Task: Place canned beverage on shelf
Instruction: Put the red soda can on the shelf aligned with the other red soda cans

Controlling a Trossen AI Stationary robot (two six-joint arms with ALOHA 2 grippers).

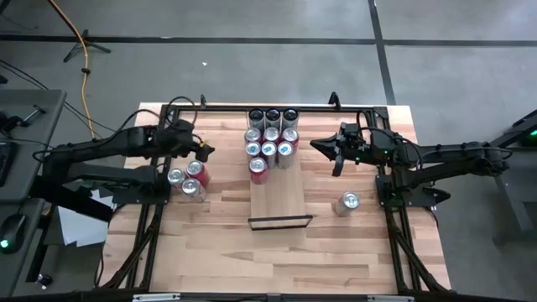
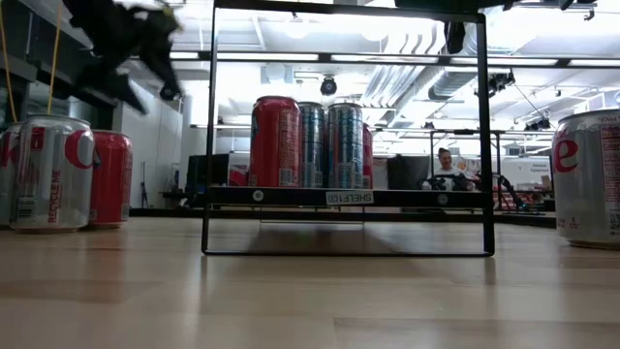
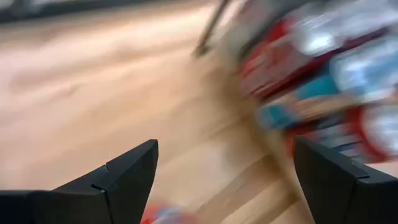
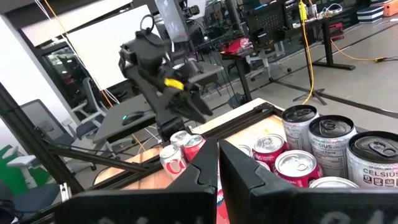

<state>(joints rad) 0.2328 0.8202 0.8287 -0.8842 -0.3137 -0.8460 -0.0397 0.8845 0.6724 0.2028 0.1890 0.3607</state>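
The shelf point(image 1: 281, 201) is a pale board in the middle of the table, with its black lip point(image 1: 280, 222) at the near end. Several cans point(image 1: 270, 138) stand on its far part; they also show in the low view point(image 2: 310, 143). Three loose cans point(image 1: 187, 178) stand on the table left of the shelf, and one silver can point(image 1: 349, 202) stands to its right. My left gripper point(image 1: 204, 151) hovers open and empty above the three cans, its fingers wide apart in the left wrist view point(image 3: 227, 168). My right gripper point(image 1: 317, 144) is shut and empty, raised beside the shelf's cans point(image 4: 219, 163).
A black frame point(image 1: 277, 106) runs along the table's far edge and down both sides. Bare tabletop point(image 1: 277, 260) lies near the front edge. In the low view a person point(image 2: 444, 167) sits in the room far behind the table.
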